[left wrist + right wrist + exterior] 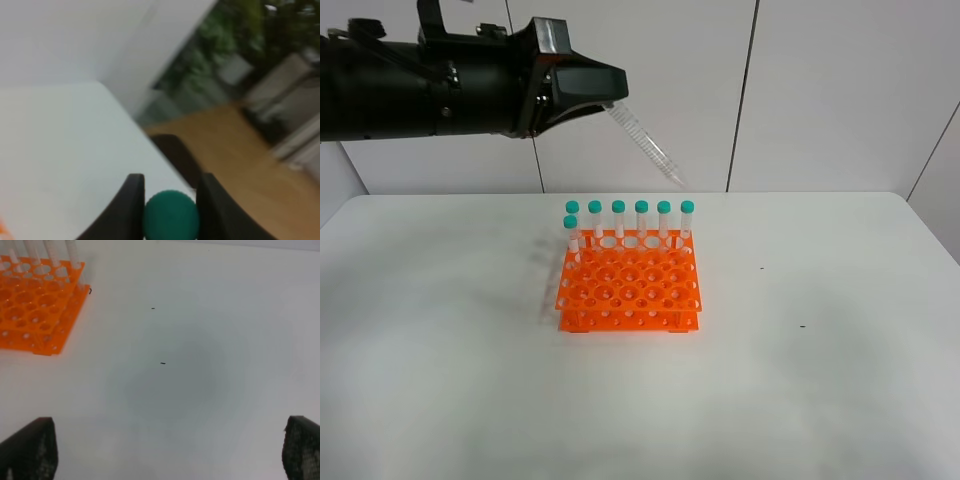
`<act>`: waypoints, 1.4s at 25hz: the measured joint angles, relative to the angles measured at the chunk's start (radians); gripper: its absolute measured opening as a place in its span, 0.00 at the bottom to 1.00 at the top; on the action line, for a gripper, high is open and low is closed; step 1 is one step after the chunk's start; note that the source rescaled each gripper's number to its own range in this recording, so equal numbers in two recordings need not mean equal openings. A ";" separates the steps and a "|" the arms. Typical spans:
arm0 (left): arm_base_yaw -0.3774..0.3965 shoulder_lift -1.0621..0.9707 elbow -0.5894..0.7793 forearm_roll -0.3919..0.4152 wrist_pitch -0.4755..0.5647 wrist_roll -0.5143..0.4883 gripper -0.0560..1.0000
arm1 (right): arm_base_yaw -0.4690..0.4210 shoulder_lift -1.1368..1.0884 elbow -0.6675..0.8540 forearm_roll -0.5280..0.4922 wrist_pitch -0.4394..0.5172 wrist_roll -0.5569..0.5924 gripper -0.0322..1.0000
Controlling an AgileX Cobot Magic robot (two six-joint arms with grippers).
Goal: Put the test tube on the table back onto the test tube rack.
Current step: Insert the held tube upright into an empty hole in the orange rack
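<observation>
Left fingers (131,207) clamp clear tapered tube (646,142) by teal cap (170,218), tilted; right fingers (30,450) wide; orange holed rack (630,295) on white matte bench (840,380).

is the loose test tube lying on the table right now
No, the test tube is tilted in the air, its cap end clamped in the left jaws, well clear of the table and not in the test tube rack.

Bright, even, diffuse light fills the exterior high view; the white desk (840,380) shows faint grey mottling and no glare. The rack (630,295) throws a weak shadow leftward, and the arm (420,85) at the upper left of the frame is nearly black. The left wrist view is blurred throughout, the test tube (171,215) a soft teal blob. In the right wrist view the right tool (167,452) has dark, unfocused fingers (30,450).
</observation>
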State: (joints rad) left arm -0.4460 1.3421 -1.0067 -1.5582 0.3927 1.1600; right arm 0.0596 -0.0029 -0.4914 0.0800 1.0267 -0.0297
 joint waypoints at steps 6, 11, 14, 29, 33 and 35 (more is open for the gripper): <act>-0.003 -0.114 0.000 0.452 -0.134 -0.153 0.05 | 0.000 0.000 0.000 0.000 0.000 0.000 1.00; -0.028 -0.146 0.000 1.031 -0.178 -0.638 0.05 | 0.000 0.000 0.000 0.000 0.000 0.000 1.00; -0.037 -0.146 0.023 1.277 -0.232 -0.841 0.05 | 0.000 0.000 0.000 0.000 0.000 0.000 1.00; -0.110 -0.038 0.126 1.371 -0.484 -0.856 0.05 | 0.000 0.000 0.000 0.000 0.000 0.000 1.00; -0.136 0.092 0.040 1.373 -0.435 -0.829 0.05 | 0.000 0.000 0.000 0.000 0.000 0.000 1.00; -0.136 0.164 -0.013 1.373 -0.400 -0.827 0.05 | 0.000 0.000 0.000 0.000 0.000 0.000 1.00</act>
State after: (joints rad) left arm -0.5824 1.5057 -1.0199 -0.1855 -0.0071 0.3330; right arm 0.0596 -0.0029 -0.4914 0.0800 1.0267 -0.0297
